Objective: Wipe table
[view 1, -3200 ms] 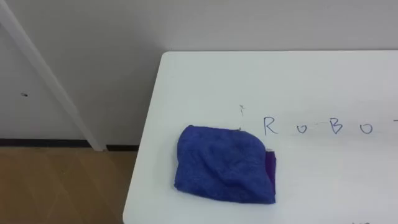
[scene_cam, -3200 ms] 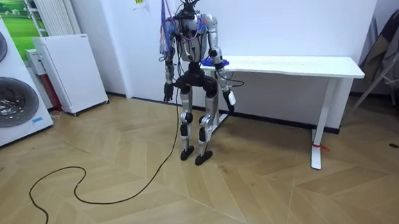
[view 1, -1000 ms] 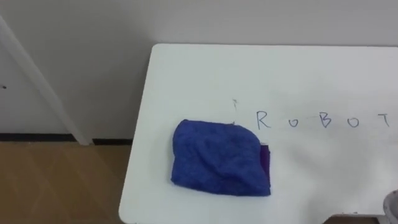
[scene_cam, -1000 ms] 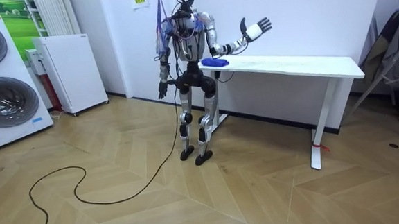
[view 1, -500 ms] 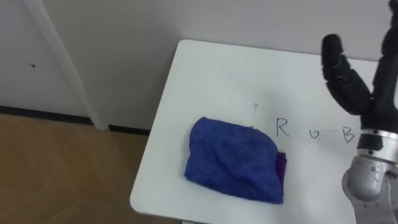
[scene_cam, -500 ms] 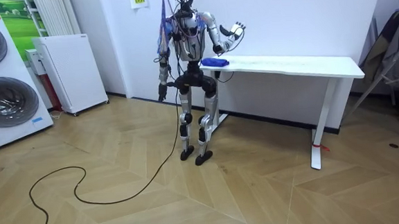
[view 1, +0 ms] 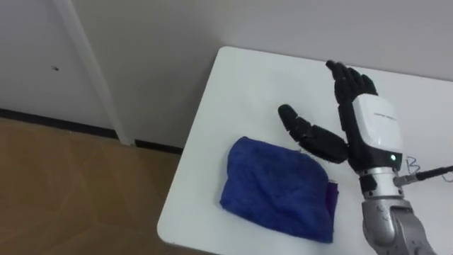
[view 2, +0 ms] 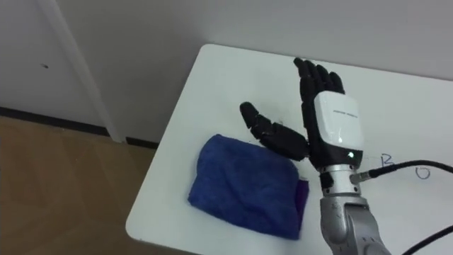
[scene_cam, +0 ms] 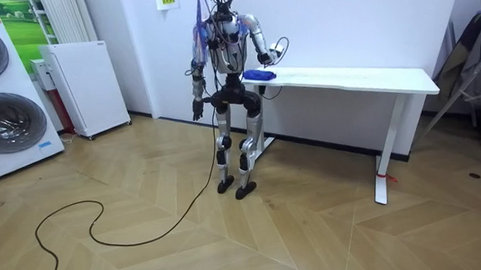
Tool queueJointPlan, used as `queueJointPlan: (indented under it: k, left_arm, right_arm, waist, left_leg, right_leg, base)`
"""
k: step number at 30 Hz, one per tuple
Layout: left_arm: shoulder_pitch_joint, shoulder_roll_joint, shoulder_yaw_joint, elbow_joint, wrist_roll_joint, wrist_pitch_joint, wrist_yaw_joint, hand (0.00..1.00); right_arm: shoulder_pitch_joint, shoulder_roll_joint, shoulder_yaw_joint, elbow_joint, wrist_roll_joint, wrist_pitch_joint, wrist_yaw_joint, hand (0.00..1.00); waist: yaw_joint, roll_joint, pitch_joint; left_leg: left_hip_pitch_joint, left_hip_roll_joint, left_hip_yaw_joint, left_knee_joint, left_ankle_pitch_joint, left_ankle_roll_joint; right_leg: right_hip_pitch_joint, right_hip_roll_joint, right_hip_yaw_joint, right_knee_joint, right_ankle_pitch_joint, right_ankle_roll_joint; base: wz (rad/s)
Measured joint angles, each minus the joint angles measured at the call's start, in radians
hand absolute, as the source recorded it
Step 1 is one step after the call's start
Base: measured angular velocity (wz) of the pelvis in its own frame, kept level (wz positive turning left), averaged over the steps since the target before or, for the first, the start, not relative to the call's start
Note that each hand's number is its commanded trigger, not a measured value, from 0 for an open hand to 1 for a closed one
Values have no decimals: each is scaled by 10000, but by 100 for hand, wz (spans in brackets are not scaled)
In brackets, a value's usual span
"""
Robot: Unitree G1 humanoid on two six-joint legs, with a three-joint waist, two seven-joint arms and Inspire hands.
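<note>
A folded blue cloth (view 1: 278,186) (view 2: 247,184) (scene_cam: 257,74) lies near the left end of the white table (view 1: 255,78) (view 2: 233,71) (scene_cam: 363,79), with a purple edge showing at its right side. My right hand (view 1: 368,127) (view 2: 333,127) (scene_cam: 270,53) hovers above the table just right of and beyond the cloth, fingers straight and thumb spread, open and holding nothing. Blue marker letters (view 1: 413,164) (view 2: 403,164) are written on the tabletop, partly hidden behind my wrist. My left hand (scene_cam: 196,111) hangs at my side in the room view. I stand at the table's left end.
A white wall (view 1: 212,28) rises behind the table, and wooden floor (view 1: 71,191) lies to its left. In the room view a white cabinet (scene_cam: 83,86) and a washing machine (scene_cam: 4,99) stand at the left, with a dark stand (scene_cam: 475,70) at the far right.
My right arm rose from my side, swung out over the table, then drew back in above the cloth. The head camera has shifted, so the scene moved in view. The cloth has not moved.
</note>
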Motion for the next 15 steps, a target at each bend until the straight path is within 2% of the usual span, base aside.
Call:
queueJointPlan:
  k: [3, 5, 10, 11, 15]
  left_arm:
    - [25, 4, -204, 1, -3, 0, -14, 0]
    - [23, 4, -302, 8, -6, 0, -59, 0]
    - [81, 3, -320, 16, -19, 3, -127, 0]
    - [68, 3, -322, 16, -19, 8, -135, 0]
    - [75, 3, -327, 16, -18, 15, -156, 0]
  right_arm:
    - [1, -1, 128, 20, -124, 0, 2, 0]
    - [84, 1, 198, 51, -610, -23, -14, 0]
    - [502, 13, 568, 888, -1076, 44, -73, 0]
    - [656, 38, 634, 912, -1127, 41, -73, 0]
    - [924, 40, 667, 921, -1227, 54, -72, 0]
  waist:
    - [24, 4, 4]
    - [17, 70, 46]
    - [43, 30, 25]
    - [33, 81, 45]
    - [35, 100, 23]
  left_leg:
    - [8, -10, 6, -5, 12, 17]
    - [2, -14, 11, -9, 23, 36]
    - [0, -65, 11, -2, 34, 57]
    - [-10, -68, -1, 7, 35, 59]
    - [-49, -95, 6, 5, 55, 94]
  right_leg:
    - [3, -21, 22, -1, 1, 2]
    - [6, -29, 7, -12, 40, 67]
    - [85, -70, -6, -161, 77, 131]
    - [81, -73, -2, -163, 93, 157]
    - [43, -101, -1, -153, 97, 164]
  base:
    - [0]
    - [0]
    - [1]
    - [0]
    - [0]
